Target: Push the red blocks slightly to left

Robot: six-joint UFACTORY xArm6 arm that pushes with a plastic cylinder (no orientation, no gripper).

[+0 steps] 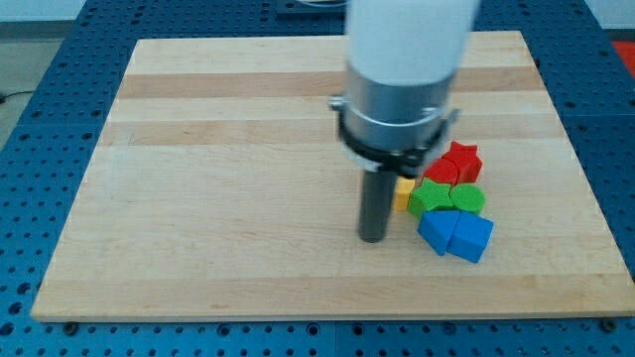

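Two red blocks sit at the right of the wooden board (238, 149): a red star block (464, 159) and a second red block (442, 172) touching its lower left, partly hidden by the arm. My tip (373, 238) rests on the board to the lower left of the red blocks, left of the cluster. A small yellow block (404, 192) lies just right of the rod. Two green blocks (430, 197) (468, 198) sit below the red ones. Two blue blocks (438, 231) (471, 238) lie below the green ones.
The arm's white and grey body (402, 89) hangs over the board's upper middle and hides part of the cluster. The blocks are packed tightly, touching each other. A blue perforated table (30, 198) surrounds the board.
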